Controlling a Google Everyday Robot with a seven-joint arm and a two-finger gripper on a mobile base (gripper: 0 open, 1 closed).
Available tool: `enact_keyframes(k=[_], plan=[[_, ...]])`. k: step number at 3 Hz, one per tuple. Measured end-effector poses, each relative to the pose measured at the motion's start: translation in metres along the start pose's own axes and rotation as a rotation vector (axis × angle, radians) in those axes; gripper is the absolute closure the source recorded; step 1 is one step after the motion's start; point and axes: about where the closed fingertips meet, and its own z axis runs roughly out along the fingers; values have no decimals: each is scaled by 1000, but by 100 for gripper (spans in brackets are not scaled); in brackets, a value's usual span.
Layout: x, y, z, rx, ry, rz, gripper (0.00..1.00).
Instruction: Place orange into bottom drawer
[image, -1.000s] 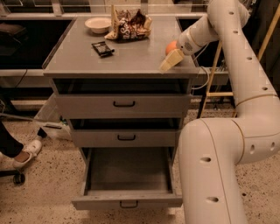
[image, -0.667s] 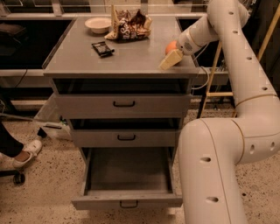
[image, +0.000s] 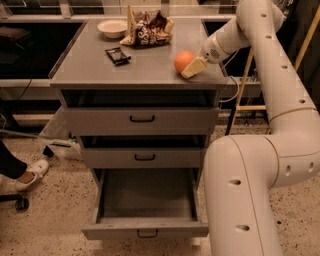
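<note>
Currently the orange (image: 183, 61) sits on the worktop (image: 100, 70) near its right front corner, touching the gripper (image: 194, 68) at the gripper's 10 o'clock. Gripper open or closed: cannot tell. Bottom drawer (image: 147, 195) stands open at 6 o'clock, well below.

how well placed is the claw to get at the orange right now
Probably yes: the claw is right beside the orange on the cabinet top, and nothing stands between them.

Cream claw (image: 194, 68) beside the bright orange (image: 183, 60), right on the grey desk (image: 100, 70); bottom drawer (image: 145, 200) plain grey; bowl (image: 113, 27) white.
</note>
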Motion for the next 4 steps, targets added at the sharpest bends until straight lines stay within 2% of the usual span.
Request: enact_keyframes(k=[1, 2, 3, 4], plan=[[9, 10, 3, -51, -9, -9, 89], [30, 25, -16, -111, -16, -17, 100], [43, 49, -57, -150, -17, -47, 100], [33, 73, -128, -90, -78, -70, 100]])
